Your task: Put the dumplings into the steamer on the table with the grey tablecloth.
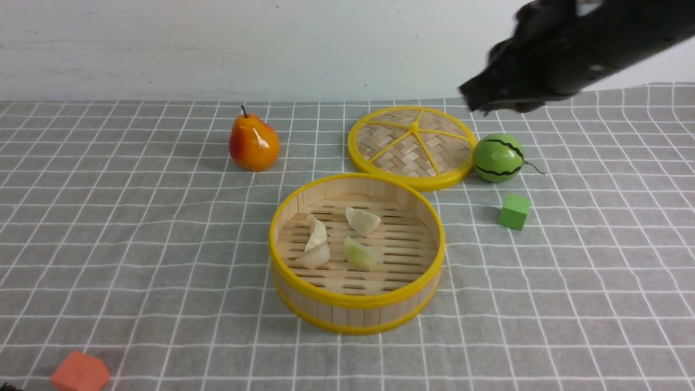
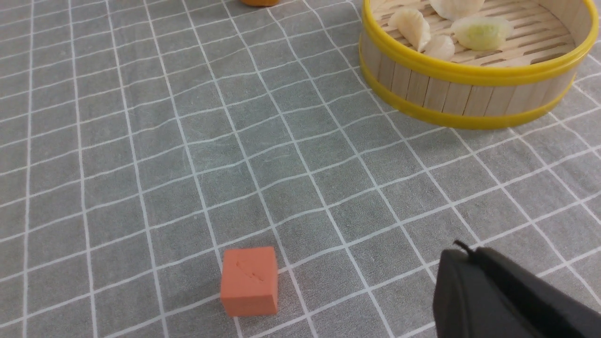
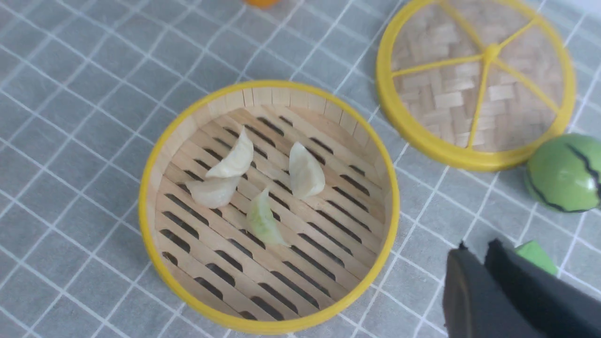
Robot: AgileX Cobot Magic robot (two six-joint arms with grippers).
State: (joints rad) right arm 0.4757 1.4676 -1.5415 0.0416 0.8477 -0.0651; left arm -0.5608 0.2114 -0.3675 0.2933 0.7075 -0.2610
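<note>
Bamboo steamer [image 3: 267, 85] on the grey tablecloth [image 3: 70, 117] holds all four dumplings [image 3: 306, 171], below and left of the nearer right gripper [image 3: 479, 249], whose fingers look pressed together and empty, like those of the left gripper [image 2: 462, 253].

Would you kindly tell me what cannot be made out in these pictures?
Right gripper: blurred in the front view, jaws unreadable there.
Green cube: mostly hidden behind that gripper in the right wrist view.
Pear: cut off by the left wrist view's edge.
Orange block: cropped by the front view's bottom edge.
</note>
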